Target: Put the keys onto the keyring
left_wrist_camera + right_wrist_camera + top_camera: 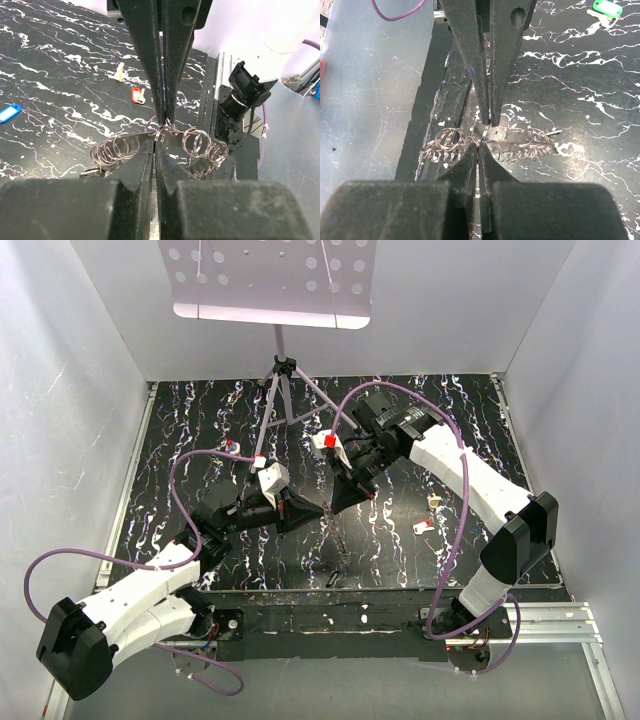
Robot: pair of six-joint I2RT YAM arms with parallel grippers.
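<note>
The keyring (197, 142), a thin grey wire loop strung with several small split rings, hangs above the table between both grippers. My left gripper (155, 141) is shut on its rim from below in the left wrist view. My right gripper (479, 145) is shut on the same stretch of the keyring (520, 140), tip to tip with the left. In the top view the two grippers, left (316, 508) and right (337, 504), meet over the table's middle. Keys lie loose on the table: red (137, 95), cream (119, 71), blue (9, 113), green (605, 9).
A music stand's tripod (283, 375) stands at the back centre, its perforated tray (270, 280) overhead. White walls enclose the black marbled table (180, 430). The red key (423, 527) and cream key (434, 502) lie beside the right arm. Purple cables loop off both arms.
</note>
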